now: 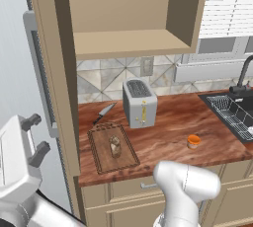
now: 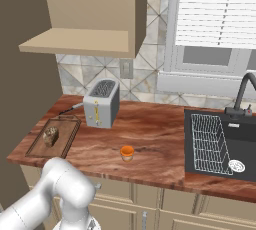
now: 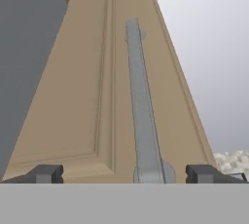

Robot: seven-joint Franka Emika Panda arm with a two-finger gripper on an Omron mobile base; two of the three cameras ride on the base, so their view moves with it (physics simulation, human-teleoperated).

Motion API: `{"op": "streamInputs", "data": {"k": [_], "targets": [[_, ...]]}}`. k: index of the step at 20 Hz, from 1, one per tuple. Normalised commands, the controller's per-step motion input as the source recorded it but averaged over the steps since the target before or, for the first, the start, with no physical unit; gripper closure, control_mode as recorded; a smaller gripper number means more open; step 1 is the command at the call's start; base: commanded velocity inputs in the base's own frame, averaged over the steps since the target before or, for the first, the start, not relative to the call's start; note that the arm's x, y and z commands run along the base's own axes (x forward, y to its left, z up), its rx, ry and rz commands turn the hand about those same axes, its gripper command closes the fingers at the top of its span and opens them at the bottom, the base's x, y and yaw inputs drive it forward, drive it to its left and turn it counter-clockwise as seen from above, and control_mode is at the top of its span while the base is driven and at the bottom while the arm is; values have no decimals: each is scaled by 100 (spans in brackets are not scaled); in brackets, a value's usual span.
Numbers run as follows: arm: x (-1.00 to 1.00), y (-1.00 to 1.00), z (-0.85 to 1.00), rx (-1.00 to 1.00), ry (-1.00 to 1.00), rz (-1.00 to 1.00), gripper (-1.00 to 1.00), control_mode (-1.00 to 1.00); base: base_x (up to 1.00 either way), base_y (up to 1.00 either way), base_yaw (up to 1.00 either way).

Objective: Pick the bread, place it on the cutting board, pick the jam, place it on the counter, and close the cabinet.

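Step in hand: closing the cabinet; judged the last step, since the other things already lie where the task wants them.
Bread: on the cutting board, near its middle.
Jam: upright on the counter, well apart from the board, between toaster and sink.
Cabinet body: open, shelf bare in both base views.
Door: swung wide out toward the robot, at the left of the opening; seen edge-on in the left base view, face-on in the hand view.
Handle: long silver bar, running away from the fingers up the hand view; its near mount sits between the two tips, closer to the right one.
Gripper: at the far left of the left base view, level with the door's lower part, beside its outer face.
Fingers: spread wide, holding nothing; whether they touch the door cannot be told.
Key relation: door panel lies straight ahead of the fingers, handle's long axis in line with the hand's view, tips straddling it.
Arm pose: folded back and out to the left, elbow low in front of the drawers, hand facing the door.
Next move, judged: push the panel round toward the opening.
Risk, judged: tips may snag on the handle mount.
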Motion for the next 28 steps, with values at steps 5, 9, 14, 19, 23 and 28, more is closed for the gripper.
{"op": "streamInputs", "data": {"k": [5,9,14,19,23,28], "targets": [[7,0,0,0,0,0,-100,-100,0,0,0],[9,0,0,0,0,0,-100,-100,0,0,0],[15,0,0,0,0,0,-100,-100,0,0,0],[12,-3,0,0,0,0,-100,-100,0,0,0],[1,-6,2,0,0,0,-100,-100,0,0,0],[0,-26,0,0,0,0,-100,-100,0,0,0]]}}
